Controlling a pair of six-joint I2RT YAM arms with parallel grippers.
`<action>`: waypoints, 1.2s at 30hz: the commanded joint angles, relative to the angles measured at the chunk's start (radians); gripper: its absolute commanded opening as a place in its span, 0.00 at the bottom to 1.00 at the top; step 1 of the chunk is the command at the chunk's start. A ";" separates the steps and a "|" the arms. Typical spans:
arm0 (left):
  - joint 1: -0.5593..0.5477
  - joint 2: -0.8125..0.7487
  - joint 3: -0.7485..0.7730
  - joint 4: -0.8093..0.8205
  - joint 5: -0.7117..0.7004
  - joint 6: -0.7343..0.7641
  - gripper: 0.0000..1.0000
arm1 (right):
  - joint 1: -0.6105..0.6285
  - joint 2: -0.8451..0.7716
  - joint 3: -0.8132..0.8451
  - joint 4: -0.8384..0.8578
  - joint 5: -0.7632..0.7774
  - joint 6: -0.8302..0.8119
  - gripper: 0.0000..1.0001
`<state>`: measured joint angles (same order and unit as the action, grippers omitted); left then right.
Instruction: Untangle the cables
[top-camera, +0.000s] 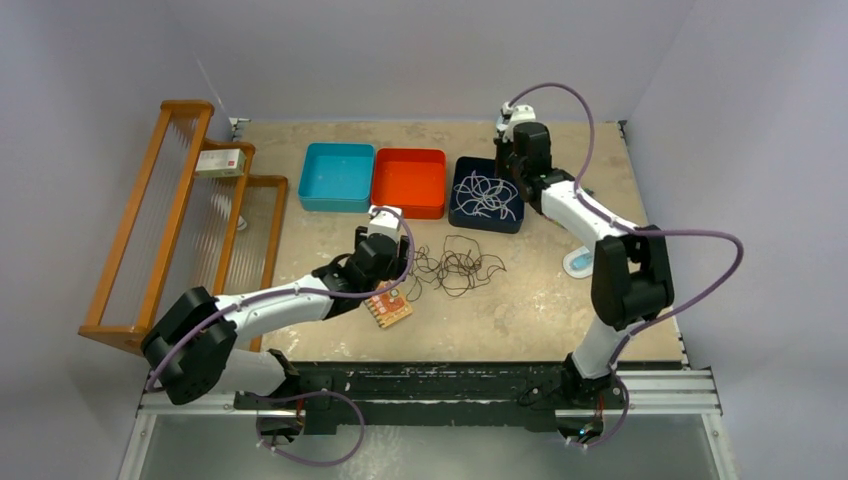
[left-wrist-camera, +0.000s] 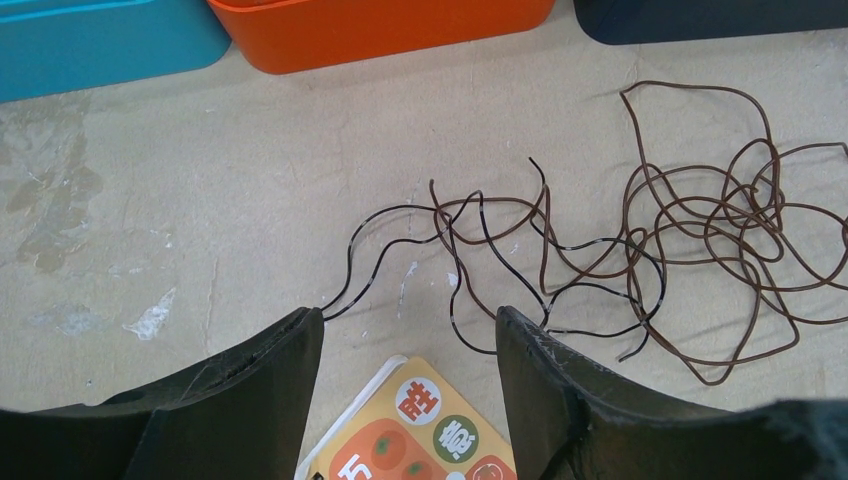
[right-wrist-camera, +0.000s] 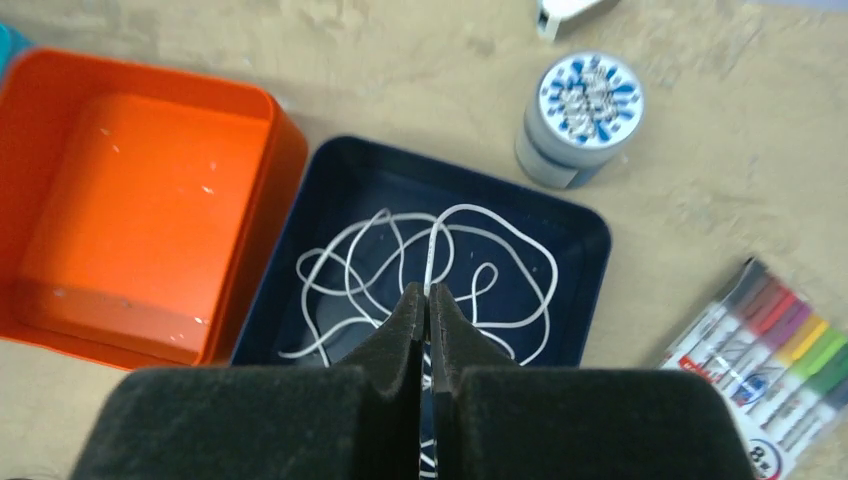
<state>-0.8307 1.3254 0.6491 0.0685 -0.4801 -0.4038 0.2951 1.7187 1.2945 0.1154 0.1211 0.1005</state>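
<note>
A tangle of thin dark cables (top-camera: 455, 265) lies on the beige tabletop (top-camera: 540, 300), in front of three square plastic trays: a teal tray (top-camera: 337, 148), an orange tray (top-camera: 409, 153) and a navy tray (top-camera: 480, 226). A thin white cable (top-camera: 485, 197) coils in the navy tray, partly beneath the right gripper (top-camera: 510, 175). The left gripper (top-camera: 392, 272) hovers beside the tangle.

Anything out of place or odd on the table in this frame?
An orange printed notebook lies by the open left gripper, beside the brown and black cables: unrelated clutter near the tangle. Nothing looks spilled or damaged.
</note>
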 joint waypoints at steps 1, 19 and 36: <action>0.007 0.011 0.043 0.019 -0.008 0.007 0.63 | -0.003 0.032 -0.008 0.029 -0.058 0.022 0.00; 0.008 0.035 0.050 0.021 -0.002 0.004 0.63 | -0.002 0.256 0.093 -0.045 -0.202 -0.002 0.04; 0.008 -0.005 0.081 -0.008 -0.039 -0.004 0.68 | -0.002 0.022 0.075 -0.126 -0.119 0.003 0.43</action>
<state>-0.8257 1.3567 0.6815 0.0486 -0.4969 -0.4049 0.2951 1.8290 1.3415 0.0166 -0.0322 0.1051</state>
